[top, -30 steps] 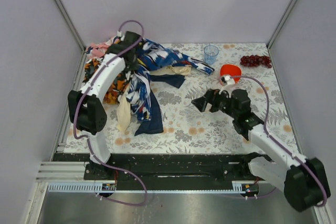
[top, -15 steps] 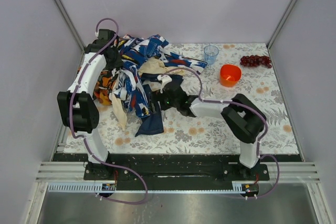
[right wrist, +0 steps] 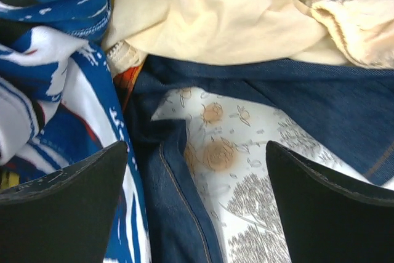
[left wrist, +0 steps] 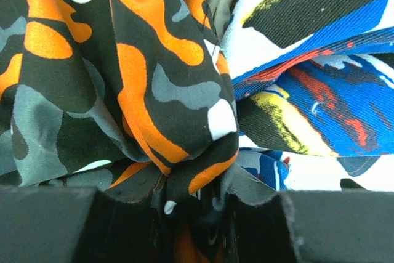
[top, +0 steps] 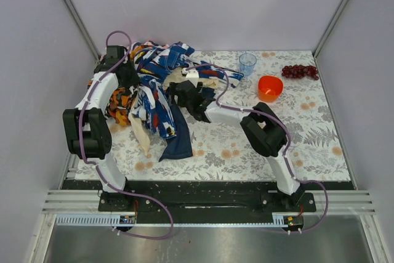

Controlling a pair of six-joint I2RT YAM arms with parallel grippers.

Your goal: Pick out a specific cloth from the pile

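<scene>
**Markings.** The only marking made out on the cloth (right wrist: 308, 100) was tan seam stitching along its edges. The print on the other garments was pattern, not lettering.

**Location of the cloth.** The overhead view showed the dark navy cloth (top: 178, 143) partly buried under the pile (top: 160, 66). One leg trailed from the pile toward the near edge of the table (top: 258, 152).

**Right arm.** Overhead, the right gripper (top: 178, 92) was at the pile's right flank, and its jaw state could not be told from there. The wrist view settled it: the right gripper (right wrist: 196, 149) had its jaws spread wide. They stood over two navy folds with bare floral tabletop (right wrist: 246, 152) between them. A cream cloth (right wrist: 215, 10) lay just beyond, and the blue-and-white printed cloth (right wrist: 61, 90) lay at the left.

**Left arm.** Overhead, the left gripper (top: 123, 73) was sunk in the pile's left side. Its own camera showed the left gripper (left wrist: 188, 195) with jaws apart and the orange-black-white camouflage cloth (left wrist: 141, 78) bunched into the gap. Whether that fabric was nipped could not be told.

**Only seen overhead.** A clear cup (top: 247, 63), an orange bowl (top: 269, 87) and grapes (top: 300, 71) stood well apart from the pile.
</scene>
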